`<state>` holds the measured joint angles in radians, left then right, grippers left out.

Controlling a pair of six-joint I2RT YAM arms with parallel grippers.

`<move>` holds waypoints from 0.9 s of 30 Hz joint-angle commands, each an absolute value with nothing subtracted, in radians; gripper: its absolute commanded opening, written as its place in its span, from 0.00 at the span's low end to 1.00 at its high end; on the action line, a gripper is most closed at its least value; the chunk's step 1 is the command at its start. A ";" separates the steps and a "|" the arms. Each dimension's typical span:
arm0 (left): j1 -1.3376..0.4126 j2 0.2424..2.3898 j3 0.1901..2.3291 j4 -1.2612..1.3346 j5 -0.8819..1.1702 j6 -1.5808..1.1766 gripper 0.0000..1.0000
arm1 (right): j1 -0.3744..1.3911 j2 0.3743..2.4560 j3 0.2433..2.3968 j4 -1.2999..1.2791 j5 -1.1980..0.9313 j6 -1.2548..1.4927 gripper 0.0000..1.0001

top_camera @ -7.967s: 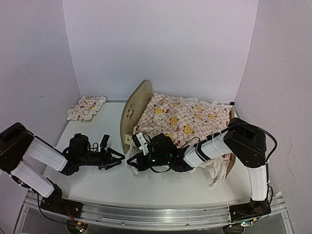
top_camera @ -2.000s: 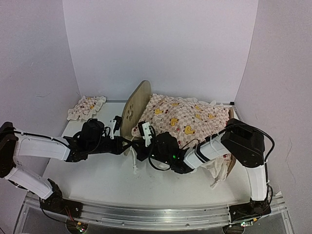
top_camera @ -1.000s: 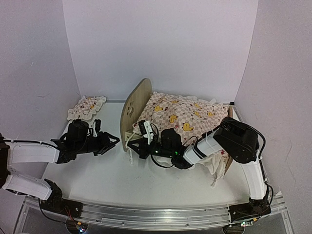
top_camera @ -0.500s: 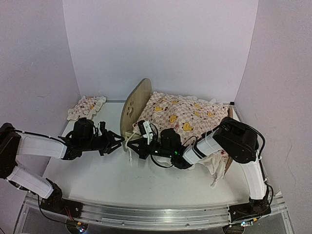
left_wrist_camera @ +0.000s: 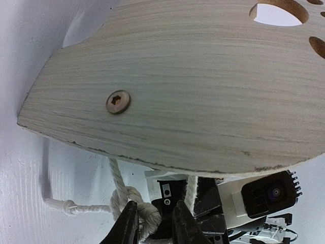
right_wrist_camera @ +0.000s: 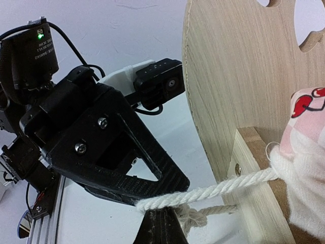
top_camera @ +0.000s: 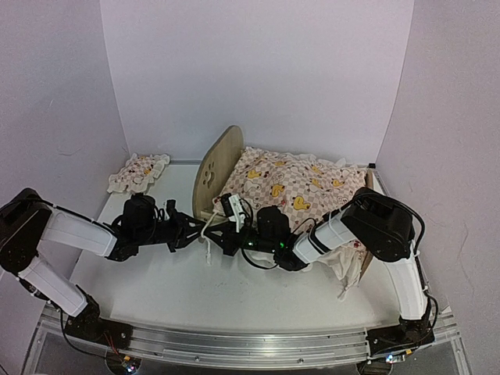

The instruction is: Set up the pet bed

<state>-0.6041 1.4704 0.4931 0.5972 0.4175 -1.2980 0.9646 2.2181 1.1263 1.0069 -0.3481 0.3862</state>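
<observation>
1 rope [top_camera: 207, 239] at the pet bed [top_camera: 209, 178]!
Barely open, left gripper [left_wrist_camera: 155, 209] pinches it; fully closed, right gripper [right_wrist_camera: 158, 223] clamps it.

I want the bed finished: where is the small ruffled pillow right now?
In the top view, the pillow lies in the far left corner of the table, left of the pet bed and apart from it.

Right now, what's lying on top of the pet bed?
A pink checkered duck-print cover drapes over the pet bed, spilling past its foot end. The base underneath is hidden.
</observation>
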 commanded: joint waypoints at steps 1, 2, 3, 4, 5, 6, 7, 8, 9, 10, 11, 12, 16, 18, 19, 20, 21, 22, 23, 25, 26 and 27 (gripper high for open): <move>-0.613 1.489 0.482 0.690 0.452 -1.363 0.23 | 0.947 2.220 1.160 1.035 -0.318 0.386 0.00; -0.614 1.494 0.478 0.692 0.454 -1.379 0.23 | 0.947 2.218 1.156 1.040 -0.309 0.387 0.00; -0.615 1.498 0.472 0.697 0.454 -1.397 0.23 | 0.947 2.217 1.152 1.049 -0.300 0.387 0.00; -0.615 1.502 0.468 0.700 0.457 -1.413 0.23 | 0.947 2.215 1.150 1.054 -0.290 0.388 0.00; -0.616 1.505 0.463 0.704 0.460 -1.427 0.23 | 0.948 2.212 1.148 1.056 -0.281 0.388 0.00; -0.617 1.509 0.462 0.709 0.461 -1.441 0.21 | 0.949 2.211 1.146 1.059 -0.276 0.388 0.00; -0.618 1.513 0.458 0.713 0.463 -1.454 0.19 | 0.950 2.211 1.146 1.061 -0.272 0.387 0.00; -0.618 1.514 0.455 0.720 0.462 -1.465 0.17 | 0.951 2.211 1.148 1.063 -0.270 0.386 0.00; -0.618 1.516 0.451 0.729 0.462 -1.474 0.15 | 0.952 2.214 1.150 1.063 -0.270 0.386 0.00; -0.618 1.517 0.446 0.739 0.461 -1.482 0.11 | 0.954 2.214 1.152 1.064 -0.266 0.385 0.00; -0.618 1.517 0.441 0.747 0.458 -1.494 0.07 | 0.956 2.216 1.153 1.067 -0.261 0.384 0.00; -0.619 1.517 0.435 0.756 0.456 -1.504 0.04 | 0.958 2.217 1.154 1.069 -0.255 0.384 0.00; -0.619 1.503 0.415 0.780 0.447 -1.518 0.00 | 0.963 2.217 1.157 1.071 -0.238 0.384 0.00; -0.619 1.490 0.404 0.784 0.433 -1.515 0.00 | 0.964 2.206 1.150 1.071 -0.229 0.393 0.00; -0.619 1.483 0.399 0.786 0.425 -1.511 0.00 | 0.965 2.198 1.143 1.066 -0.226 0.402 0.00; -0.619 1.477 0.396 0.787 0.417 -1.502 0.00 | 0.965 2.183 1.131 1.050 -0.221 0.416 0.00; -0.618 1.475 0.393 0.787 0.412 -1.494 0.00 | 0.967 2.158 1.115 1.019 -0.216 0.434 0.03; -0.618 1.474 0.392 0.787 0.410 -1.488 0.00 | 0.971 2.130 1.095 0.985 -0.206 0.447 0.08; -0.619 1.474 0.393 0.788 0.413 -1.484 0.00 | 0.977 2.094 1.070 0.937 -0.178 0.460 0.14; -0.618 1.475 0.395 0.790 0.415 -1.474 0.00 | 1.004 2.026 1.039 0.817 -0.138 0.496 0.22; -0.618 1.475 0.397 0.790 0.416 -1.472 0.00 | 1.014 2.005 1.026 0.766 -0.126 0.512 0.25; -0.617 1.477 0.396 0.791 0.418 -1.473 0.00 | 1.028 1.991 1.011 0.716 -0.109 0.535 0.29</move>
<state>-0.6136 1.5028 0.4011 0.7509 0.4080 -1.4906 0.9943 2.1284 1.0477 0.8902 -0.2138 0.4480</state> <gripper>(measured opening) 0.011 0.231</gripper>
